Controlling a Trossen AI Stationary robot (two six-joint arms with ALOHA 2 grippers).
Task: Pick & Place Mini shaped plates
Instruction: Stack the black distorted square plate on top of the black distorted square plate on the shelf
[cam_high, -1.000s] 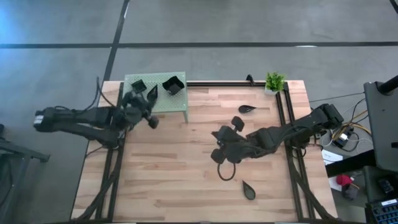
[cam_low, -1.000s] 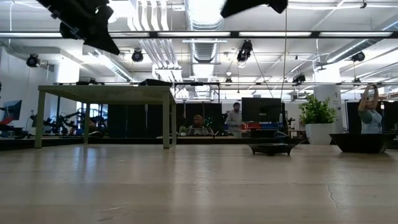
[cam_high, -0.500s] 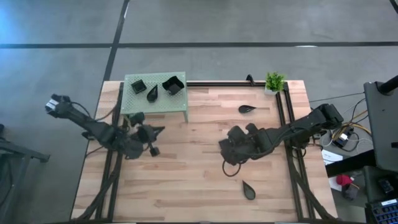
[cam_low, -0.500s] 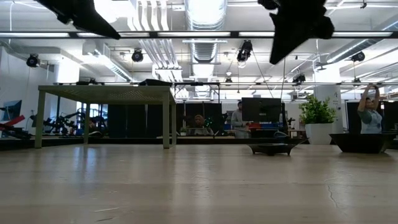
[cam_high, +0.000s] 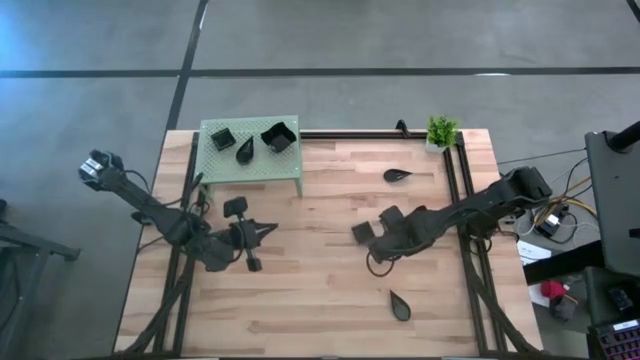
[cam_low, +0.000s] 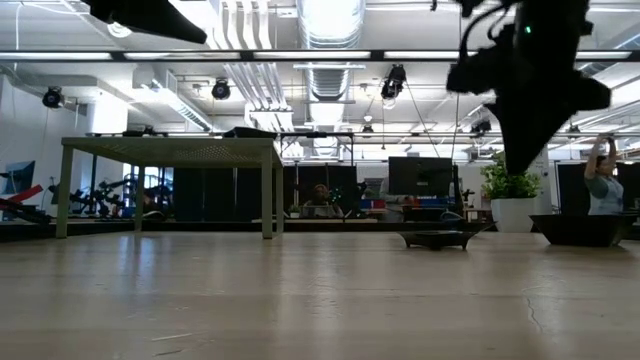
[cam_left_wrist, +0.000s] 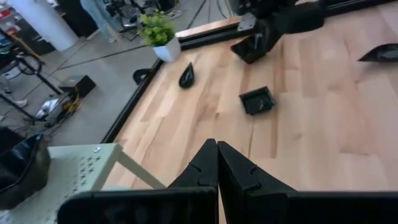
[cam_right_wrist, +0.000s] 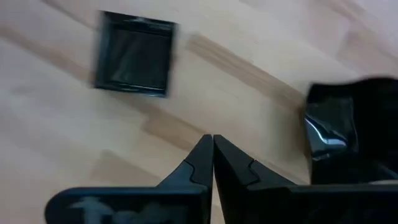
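Note:
Three mini shaped plates, small and black, lie on the green stand (cam_high: 250, 152) at the far left. On the wood lie a square plate (cam_high: 362, 232) and two leaf-shaped plates (cam_high: 397, 175) (cam_high: 401, 305). My right gripper (cam_high: 378, 240) hangs shut, pointing steeply down, just right of the square plate (cam_right_wrist: 135, 53) and clear of it. My left gripper (cam_high: 268, 230) is shut and nearly level above the wood, on the near side of the stand, pointing toward the square plate (cam_left_wrist: 257, 101). In the low view my right gripper (cam_low: 530, 95) hangs well above the table.
A small green potted plant (cam_high: 441, 131) stands at the far right corner. Black rails (cam_high: 455, 180) run along the table's far and side edges. The square plate lies between the two grippers. People stand in the room beyond the table (cam_low: 598, 180).
My left gripper has left the stand and swung toward the table's near edge and its middle, rolling as it went. My right gripper has sunk toward the table and tipped to point steeply down. Both have stayed shut.

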